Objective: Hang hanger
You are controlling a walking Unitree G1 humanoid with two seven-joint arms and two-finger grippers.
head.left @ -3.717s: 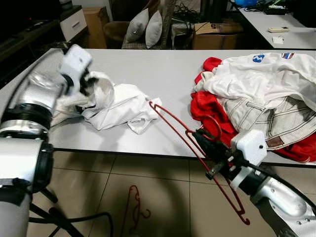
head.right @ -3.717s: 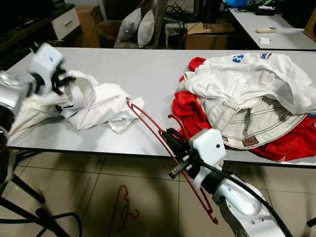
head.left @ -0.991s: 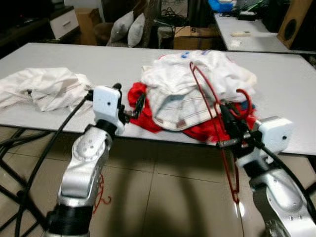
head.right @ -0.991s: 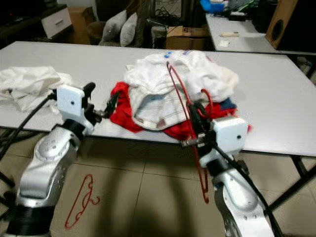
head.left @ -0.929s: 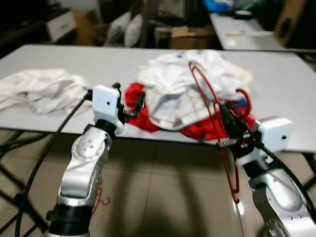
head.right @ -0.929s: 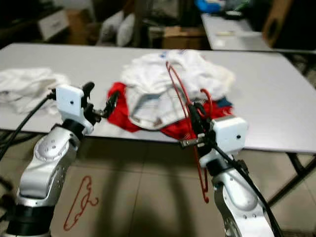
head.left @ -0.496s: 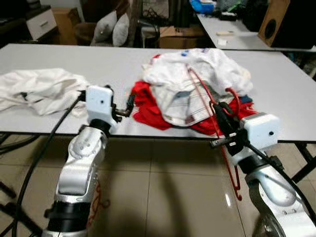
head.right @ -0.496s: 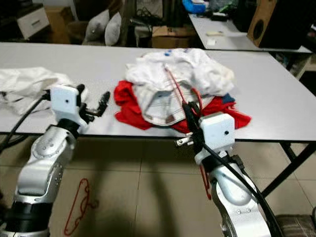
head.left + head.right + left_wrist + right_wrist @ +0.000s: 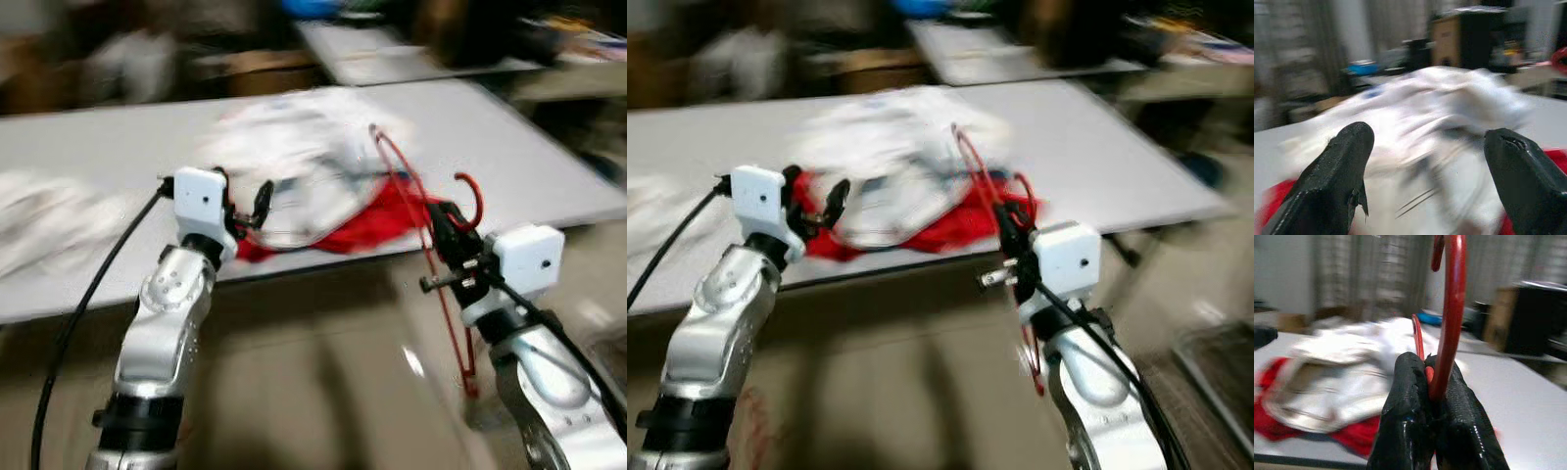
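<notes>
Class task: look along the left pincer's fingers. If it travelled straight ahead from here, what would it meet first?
Most likely the pile of clothes on the table: the open left pincer points straight at its white garment. Motion blur leaves the gap between them unclear.

Bench ahead, a pincer raised at each side of its near edge

The bench [image 9: 509, 147] runs across the scene in front of the robot, with a heap of clothes [image 9: 294, 166] lying on it near the middle and a second heap of cloth [image 9: 44, 230] farther left. The left pincer [image 9: 257, 204] sits at the bench's near edge, fingers apart, just left of the middle heap. The right pincer [image 9: 443, 227] is off the edge to the right, closed round a hanger [image 9: 421, 220] that stands upright, its hook [image 9: 470, 196] on the right, its frame reaching below bench level.
</notes>
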